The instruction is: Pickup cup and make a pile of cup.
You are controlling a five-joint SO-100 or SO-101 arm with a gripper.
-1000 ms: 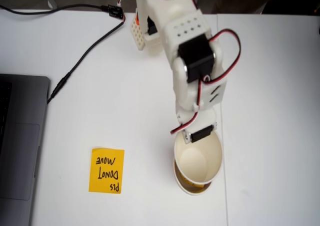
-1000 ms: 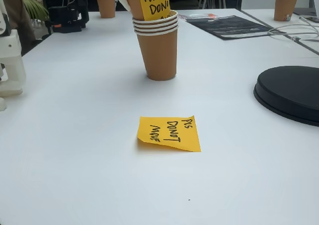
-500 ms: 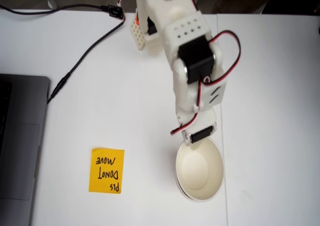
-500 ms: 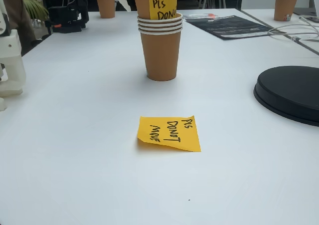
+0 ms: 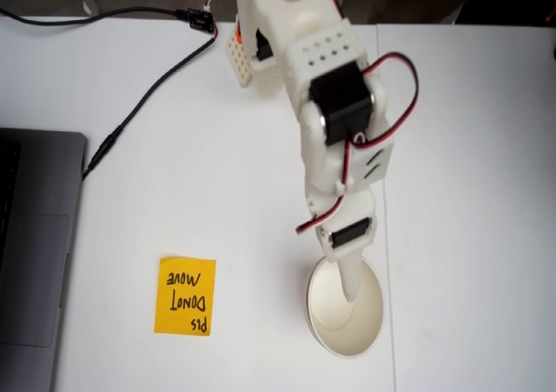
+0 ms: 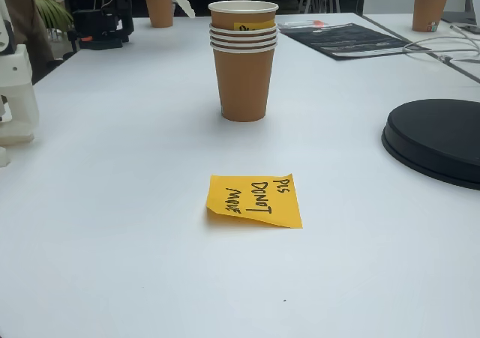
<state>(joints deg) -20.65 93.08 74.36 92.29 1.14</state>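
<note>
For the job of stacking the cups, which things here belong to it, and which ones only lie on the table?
Belong to the job:
- stack of cups, also from above
- hand, open above the top cup

Only lying about:
- sticky note
- laptop
- black cable
- black disc
- far cups

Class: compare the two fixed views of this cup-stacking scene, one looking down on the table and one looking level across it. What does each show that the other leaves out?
The downward fixed view alone shows the laptop and the bottom of the top cup's cream inside.

The level fixed view alone shows the stack's brown wall with several rolled rims, a black disc and distant cups.

Both show the pile of cups, the sticky note and the white table.
</note>
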